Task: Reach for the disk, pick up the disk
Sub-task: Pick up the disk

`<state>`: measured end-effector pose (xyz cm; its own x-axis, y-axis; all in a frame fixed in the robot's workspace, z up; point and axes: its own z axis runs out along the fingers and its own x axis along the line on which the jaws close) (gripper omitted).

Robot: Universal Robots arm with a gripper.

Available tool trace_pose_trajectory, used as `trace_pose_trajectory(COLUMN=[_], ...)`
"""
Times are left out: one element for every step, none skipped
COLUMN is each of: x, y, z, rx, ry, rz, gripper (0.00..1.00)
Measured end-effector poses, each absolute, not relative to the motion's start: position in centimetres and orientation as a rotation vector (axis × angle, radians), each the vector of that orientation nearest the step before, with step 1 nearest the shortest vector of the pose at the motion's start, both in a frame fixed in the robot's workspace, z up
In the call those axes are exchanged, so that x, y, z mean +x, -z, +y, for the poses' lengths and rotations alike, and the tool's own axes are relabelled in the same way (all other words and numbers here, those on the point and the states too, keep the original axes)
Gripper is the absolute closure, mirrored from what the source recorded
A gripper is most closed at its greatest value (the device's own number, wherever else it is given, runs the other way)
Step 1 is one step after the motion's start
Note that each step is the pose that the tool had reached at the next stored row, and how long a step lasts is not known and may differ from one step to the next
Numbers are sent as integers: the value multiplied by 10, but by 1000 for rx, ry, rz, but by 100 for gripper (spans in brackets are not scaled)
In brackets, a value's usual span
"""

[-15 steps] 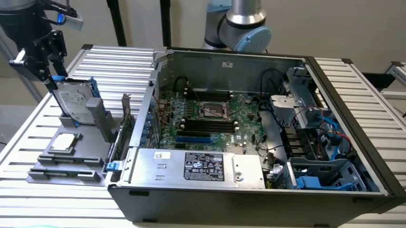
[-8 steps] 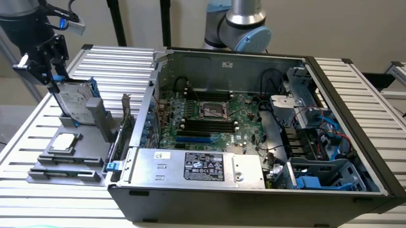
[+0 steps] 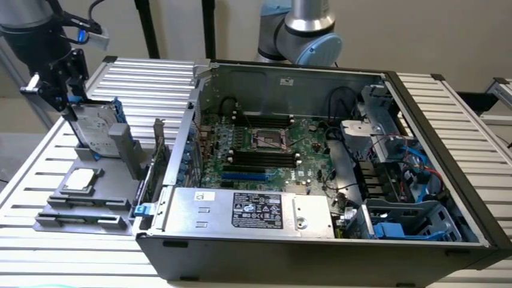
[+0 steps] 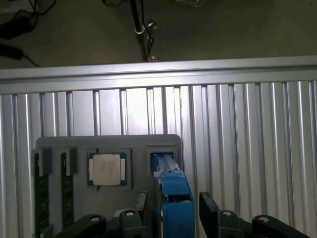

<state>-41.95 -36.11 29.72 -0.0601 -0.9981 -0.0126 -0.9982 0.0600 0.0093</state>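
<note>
Grey plastic is forming a holder tray (image 3: 108, 201) that is lying on the slatted aluminium table (image 3: 32, 159), close to the table's edge on the exterior view's left. Above the far end of this tray, the black tool (image 3: 68, 95) is hanging from its arm (image 3: 32, 30) and pointing down at the disk (image 3: 92, 129). The disk is standing on edge in a slot at the tray's far end, showing its labelled silver face, with blue rails running along its sides.

In the wrist view the tool (image 4: 173, 203) is straddling the top of the disk (image 4: 174, 196). One black finger (image 4: 140, 202) is sitting just beside one face and its partner is on the opposite face. The fingers are spread, with a thin gap showing on each side, so they are not yet pinching the blue rail.

Nearer the tray's front, a small square CPU chip (image 3: 80, 179) is lying flat in its own pocket. Two long memory modules (image 3: 80, 207) are lying in grooves beside it.

Moving toward the middle of the table, an open computer case (image 3: 320, 258) is lying on its side. It is exposing a green motherboard (image 3: 264, 150), and a silver power supply (image 3: 248, 210) with a white label is sitting along its near wall. A second robot arm (image 3: 300, 30) is standing behind the case at the table's far edge. Toward the exterior view's right, inside the case, red and blue cables (image 3: 412, 162) are looping above a drive bay, where blue plastic caddies (image 3: 400, 231) are resting.
</note>
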Motion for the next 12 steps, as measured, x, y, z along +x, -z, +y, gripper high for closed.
trace_pose_trajectory(x=[-419, -420, -419, -419, -419, -419, -419, -419, -419, -419, -419, -420], y=[-296, -296, -295, -295, -294, -294, -293, -293, -292, -292, -291, -291], z=[-361, -361, -361, -361, -361, -361, -361, -361, -361, -361, -361, -361], rx=[-2152, -2152, -2152, -2152, -2152, -2151, -2151, -2150, -2150, -2150, -2150, -2150], ry=[-24, -24, -24, -24, -23, -23, -22, -21, -20, -20, -19, -19], rz=[2285, 2285, 2285, 2285, 2285, 2284, 2284, 2284, 2283, 2283, 2283, 2283], gripper=[46, 46, 46, 46, 46, 46, 46, 46, 46, 46, 46, 46])
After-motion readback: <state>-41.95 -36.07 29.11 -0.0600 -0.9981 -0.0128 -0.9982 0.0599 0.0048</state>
